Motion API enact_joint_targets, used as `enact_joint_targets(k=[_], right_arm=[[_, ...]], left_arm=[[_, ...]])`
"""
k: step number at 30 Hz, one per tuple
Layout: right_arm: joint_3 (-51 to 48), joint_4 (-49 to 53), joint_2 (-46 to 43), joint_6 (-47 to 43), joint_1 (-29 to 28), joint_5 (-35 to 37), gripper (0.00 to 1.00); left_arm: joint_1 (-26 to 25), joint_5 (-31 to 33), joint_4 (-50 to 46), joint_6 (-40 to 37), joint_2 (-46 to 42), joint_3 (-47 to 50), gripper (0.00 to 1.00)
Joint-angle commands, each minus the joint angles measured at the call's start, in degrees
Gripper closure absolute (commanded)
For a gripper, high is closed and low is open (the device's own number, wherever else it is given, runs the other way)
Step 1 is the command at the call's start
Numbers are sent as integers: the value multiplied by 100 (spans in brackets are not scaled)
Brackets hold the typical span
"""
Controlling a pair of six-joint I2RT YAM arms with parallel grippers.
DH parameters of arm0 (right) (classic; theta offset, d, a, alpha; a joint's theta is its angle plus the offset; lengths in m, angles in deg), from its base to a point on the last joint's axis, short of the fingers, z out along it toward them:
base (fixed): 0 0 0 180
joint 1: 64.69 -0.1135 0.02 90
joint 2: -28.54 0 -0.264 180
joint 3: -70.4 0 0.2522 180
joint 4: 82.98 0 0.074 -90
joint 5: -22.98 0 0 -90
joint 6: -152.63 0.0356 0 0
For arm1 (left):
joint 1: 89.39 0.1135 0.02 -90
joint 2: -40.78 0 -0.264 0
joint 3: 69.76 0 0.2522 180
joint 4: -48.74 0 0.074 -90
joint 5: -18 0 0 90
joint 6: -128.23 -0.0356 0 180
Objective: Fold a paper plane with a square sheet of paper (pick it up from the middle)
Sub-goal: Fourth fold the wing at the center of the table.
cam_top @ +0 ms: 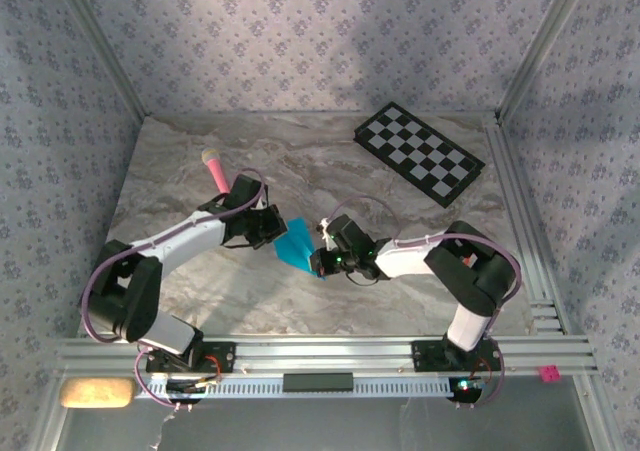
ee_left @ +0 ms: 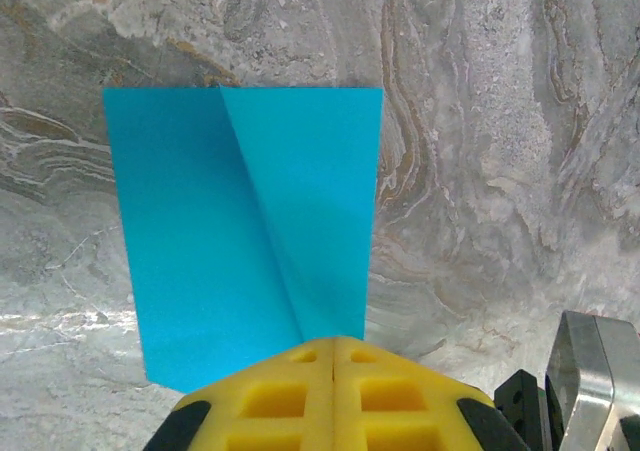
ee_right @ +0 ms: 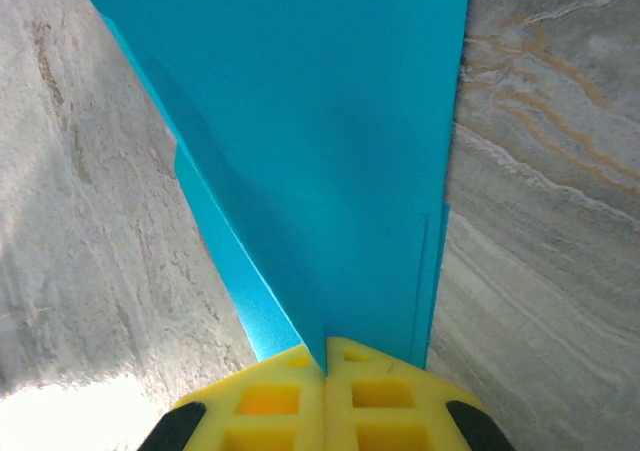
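The cyan-blue sheet of paper (cam_top: 297, 242) hangs between my two grippers above the middle of the marble table, folded along a crease. My left gripper (cam_top: 272, 229) holds its left side and my right gripper (cam_top: 323, 262) its lower right end. In the left wrist view the yellow fingers (ee_left: 290, 396) are pressed together, and the paper (ee_left: 200, 231) runs its crease down to the left finger, beside the seam. In the right wrist view the gripper (ee_right: 325, 344) is shut, with the doubled paper (ee_right: 330, 121) pinched between its yellow pads.
A black-and-white checkered board (cam_top: 420, 154) lies at the back right. A pink stick (cam_top: 216, 174) with a pale tip lies at the back left, just beyond my left arm. Patterned walls enclose the table, and metal rails (cam_top: 520, 211) run along its right and near edges.
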Motion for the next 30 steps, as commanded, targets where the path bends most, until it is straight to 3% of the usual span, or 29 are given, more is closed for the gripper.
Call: enact_joint_targets(k=[1,4,16,30], right_arm=[[-81,-225,144,451,39,-343,98],[-153,-403,187,650,56,-366,98],[-408,-785,217,916,85,-291,98],[-786,-970,-47,1014,129,-260,97]], left_arm=[[19,-35,117,-58,-156,105,96],[17,-130,267,-77,-212,219,100],[-180,-870,1272,-16,149,563,100],[-389,-785,1247,-104,758,119,100]])
